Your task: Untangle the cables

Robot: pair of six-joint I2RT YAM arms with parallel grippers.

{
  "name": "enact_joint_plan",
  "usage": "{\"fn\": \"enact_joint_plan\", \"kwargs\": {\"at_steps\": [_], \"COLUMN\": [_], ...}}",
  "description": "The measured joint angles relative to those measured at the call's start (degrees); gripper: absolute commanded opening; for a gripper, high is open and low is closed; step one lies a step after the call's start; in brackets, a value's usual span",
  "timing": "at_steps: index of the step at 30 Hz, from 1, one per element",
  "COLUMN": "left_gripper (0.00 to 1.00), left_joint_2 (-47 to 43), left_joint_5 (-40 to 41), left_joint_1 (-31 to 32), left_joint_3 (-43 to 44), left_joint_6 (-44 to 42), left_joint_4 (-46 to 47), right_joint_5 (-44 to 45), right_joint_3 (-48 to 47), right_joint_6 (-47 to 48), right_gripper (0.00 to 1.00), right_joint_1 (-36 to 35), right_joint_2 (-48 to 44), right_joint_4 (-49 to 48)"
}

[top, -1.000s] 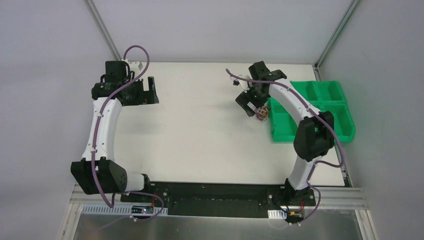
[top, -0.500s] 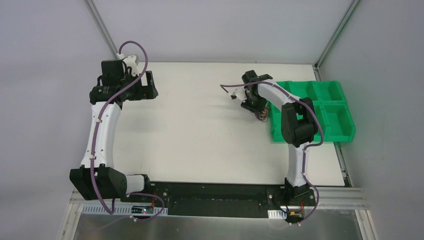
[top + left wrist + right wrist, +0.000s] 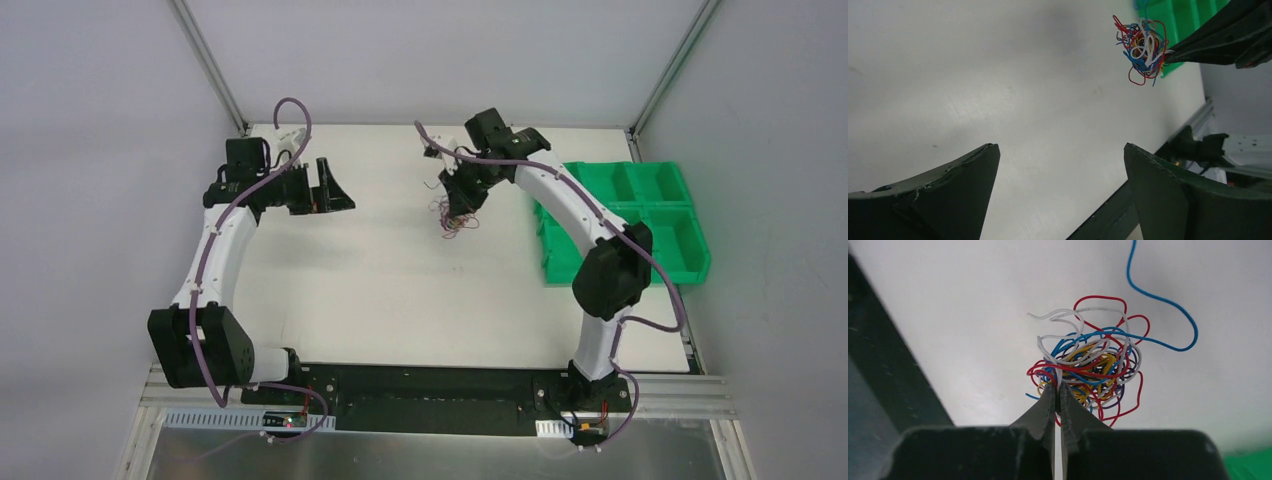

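The cables are a small tangled ball of thin red, blue, white, yellow and purple wires, with one blue strand looping out to the upper right. My right gripper is shut on the ball's near edge and holds it above the white table; from above the cables hang under the right gripper at the table's far middle. In the left wrist view the cables dangle at the upper right. My left gripper is open and empty, and from above the left gripper stands apart at the far left.
A green bin with several compartments sits at the table's right side; its corner shows as the green bin in the left wrist view. The white table ends at a black rail along the near edge.
The right gripper closed on the cables beside the green bin, lifted them and carried them left toward the table's middle. The left gripper swung right, still open.
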State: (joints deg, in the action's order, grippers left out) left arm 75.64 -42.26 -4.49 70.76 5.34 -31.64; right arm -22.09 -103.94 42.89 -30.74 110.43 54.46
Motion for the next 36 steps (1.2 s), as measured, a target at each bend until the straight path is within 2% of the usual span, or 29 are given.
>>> {"fn": "enact_joint_plan", "kwargs": {"at_steps": [3,6,10,15,18,20,25,27,28,29,36], "left_gripper": [1.00,1.00,1.00,0.89,0.87,0.79,0.42,0.20,0.04,0.00,0.00], "left_joint_2": [0.9,-0.2,-3.5,-6.2,-6.3,-6.1,-4.5,-4.5,-4.6,-4.9,-11.6], "left_joint_5": [-8.8,-13.6,-16.4,-17.2,-16.7,-16.0,-15.6,-15.7,-15.6,-15.5,-12.5], "left_joint_1": [0.4,1.6,5.1,11.6,14.9,16.8,20.0,20.5,20.6,20.6,19.2], "left_joint_3": [-5.7,-10.9,-13.7,-14.9,-15.0,-15.0,-13.8,-13.6,-13.6,-13.6,-13.6], "left_joint_6": [4.5,8.7,10.6,10.3,8.6,7.1,4.7,4.3,3.8,3.7,0.7], "left_joint_4": [6.3,15.1,23.6,31.9,35.0,36.5,37.8,38.0,38.0,37.9,33.4], "right_joint_5": [-9.6,-16.2,-21.6,-25.7,-27.9,-29.0,-30.5,-30.6,-30.7,-30.7,-29.3], "right_joint_3": [-3.7,-5.9,-7.0,-7.0,-7.3,-7.7,-8.1,-8.1,-8.1,-8.1,-5.4], "right_joint_6": [-7.6,-14.4,-22.3,-31.3,-36.5,-39.5,-44.5,-46.3,-47.2,-48.1,-49.0], "right_gripper": [0.00,0.00,0.00,0.00,0.00,0.00,0.00,0.00,0.00,0.00,0.00], "right_joint_1": [-1.4,-1.6,-1.7,-2.1,-2.5,-3.0,-3.7,-3.4,-3.1,-2.6,2.0], "right_joint_2": [-4.5,-6.8,-7.0,-6.7,-6.7,-6.6,-6.6,-6.6,-6.6,-6.6,-7.2], "right_joint_4": [-1.6,-4.2,-7.9,-12.1,-14.9,-16.4,-18.6,-19.1,-19.2,-19.3,-18.6]}}
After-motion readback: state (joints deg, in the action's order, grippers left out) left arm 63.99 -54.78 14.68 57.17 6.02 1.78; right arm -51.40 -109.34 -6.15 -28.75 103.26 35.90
